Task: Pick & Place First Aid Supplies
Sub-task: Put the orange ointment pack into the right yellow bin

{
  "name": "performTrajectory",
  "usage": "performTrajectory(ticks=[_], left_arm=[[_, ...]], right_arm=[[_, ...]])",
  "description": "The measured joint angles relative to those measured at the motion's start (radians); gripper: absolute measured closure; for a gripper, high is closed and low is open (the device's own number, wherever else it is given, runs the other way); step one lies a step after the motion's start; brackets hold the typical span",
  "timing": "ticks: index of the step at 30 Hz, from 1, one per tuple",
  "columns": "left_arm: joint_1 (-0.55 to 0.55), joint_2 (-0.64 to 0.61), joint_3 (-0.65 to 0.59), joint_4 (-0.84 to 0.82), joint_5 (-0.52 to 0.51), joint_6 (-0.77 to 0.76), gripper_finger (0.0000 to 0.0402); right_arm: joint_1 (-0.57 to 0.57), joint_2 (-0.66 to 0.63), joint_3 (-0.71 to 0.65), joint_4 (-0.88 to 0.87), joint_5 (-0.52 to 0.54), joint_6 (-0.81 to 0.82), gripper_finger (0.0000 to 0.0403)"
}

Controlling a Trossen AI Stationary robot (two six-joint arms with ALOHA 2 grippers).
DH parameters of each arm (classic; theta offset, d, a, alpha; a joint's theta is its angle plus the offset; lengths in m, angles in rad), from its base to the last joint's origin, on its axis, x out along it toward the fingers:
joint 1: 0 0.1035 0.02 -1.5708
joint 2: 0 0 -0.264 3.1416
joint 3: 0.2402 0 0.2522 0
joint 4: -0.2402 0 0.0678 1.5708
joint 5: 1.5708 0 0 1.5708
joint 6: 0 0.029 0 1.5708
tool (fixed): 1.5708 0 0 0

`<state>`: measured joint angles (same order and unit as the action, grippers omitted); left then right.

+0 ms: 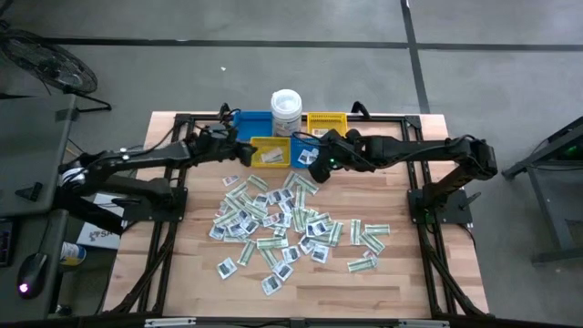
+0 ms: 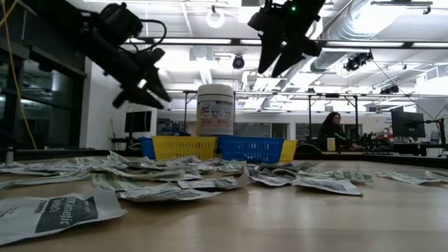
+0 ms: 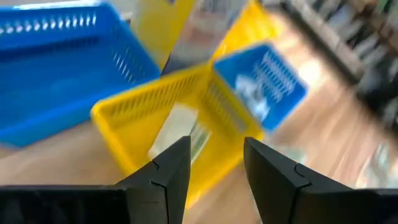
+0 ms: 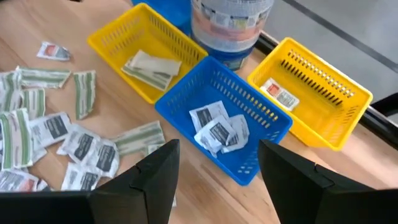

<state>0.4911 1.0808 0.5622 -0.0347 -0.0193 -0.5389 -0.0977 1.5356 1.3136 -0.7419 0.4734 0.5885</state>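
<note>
The left hand [image 3: 214,165] hangs over the near yellow bin [image 4: 121,38] at the back of the bench [image 1: 401,282], its fingers apart with nothing between them; a few pale green-and-white strips [image 4: 151,67] lie in that bin just below it. This looks like the drop-off end of a sorting cycle: a strip has gone into its bin and the hand is free.

The right hand [image 4: 217,171] hovers above the middle blue bin [image 4: 264,140], fingers spread wide and empty. That bin holds several white square packets [image 4: 217,130], and the far yellow bin [image 4: 348,118] holds one packet with red print (too small to read). The white tub [image 1: 285,111] stands between the far blue and far yellow bins.

Most of the first aid supplies [image 1: 291,223] lie scattered across the middle of the bench, strips and squares mixed and often overlapping, so the task seems far from finished.

The next move probably calls for either hand to travel to the pile, choose a packet lying clear of its neighbours, and pinch it by an edge, since these flat packets offer little to grip.
</note>
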Motion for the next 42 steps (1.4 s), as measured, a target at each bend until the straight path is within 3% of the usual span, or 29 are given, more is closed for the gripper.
performTrajectory(ticks=[5, 20, 29, 37, 42], left_arm=[[0.0, -0.112, 0.039, -0.295, 0.031, 0.099, 0.0261], [0.0, -0.188, 0.042, -0.681, 0.029, 0.093, 0.0262], [0.0, -0.188, 0.042, -0.786, 0.013, 0.085, 0.0262], [0.0, -0.179, 0.042, -0.898, 0.049, 0.058, 0.0262], [0.0, -0.145, 0.036, -0.904, 0.047, 0.057, 0.0262]], right_arm=[[0.0, 0.0, 0.0, -0.043, -0.016, 0.001, 0.0192], [0.015, -0.164, -0.002, -0.316, 0.11, 0.01, 0.0192], [0.006, -0.308, -0.202, -0.261, 0.108, 0.064, 0.0192], [0.007, -0.421, -0.348, -0.122, -0.017, 0.115, 0.0192], [0.007, -0.45, -0.392, -0.086, -0.029, 0.115, 0.0192]])
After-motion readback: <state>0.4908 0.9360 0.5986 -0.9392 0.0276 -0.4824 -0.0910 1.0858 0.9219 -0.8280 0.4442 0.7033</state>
